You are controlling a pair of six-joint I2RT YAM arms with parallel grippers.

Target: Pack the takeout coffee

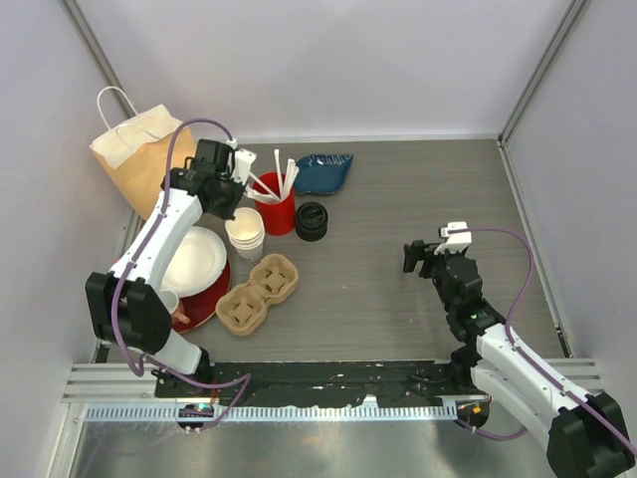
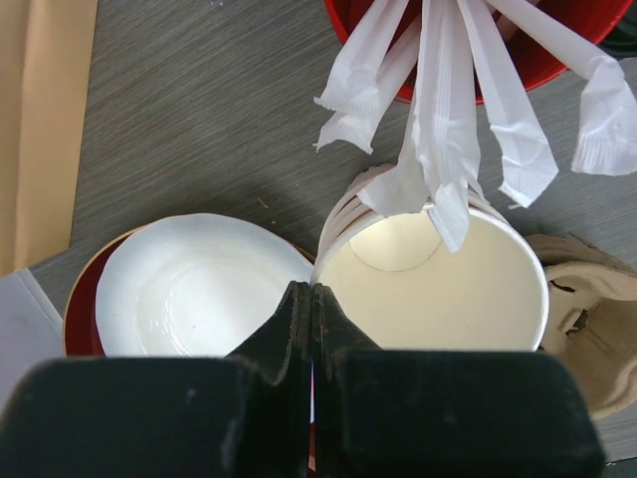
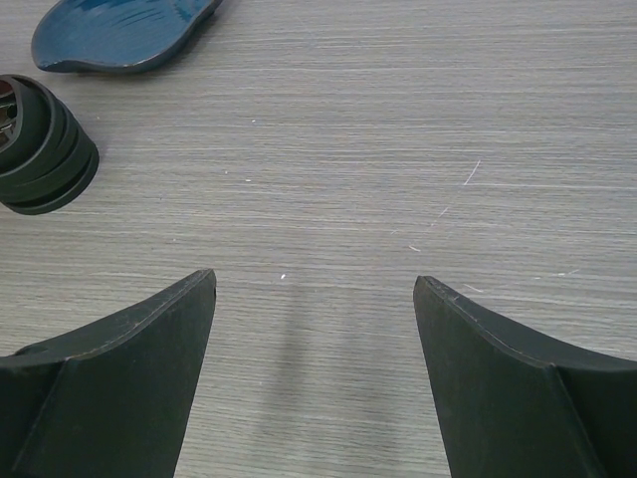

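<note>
We judge packing barely begun: paper cups [image 1: 246, 232] stacked lidless, black lids [image 1: 312, 221] apart, pulp carrier [image 1: 259, 294] empty, left tool [image 2: 312, 296] closed tight at their rim, right tool [image 3: 314, 280] wide.

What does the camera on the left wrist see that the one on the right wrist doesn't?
Only the left wrist view: the left gripper, fingers pressed shut, and beyond it a stack of cream paper cups, a white plate, a red cup holding white wrapped sticks, and a cardboard cup carrier.
Only the right wrist view: the right gripper, jaws wide open with nothing between them, a stack of black lids and a blue dish.
Both: the grey wood-grain table.
</note>
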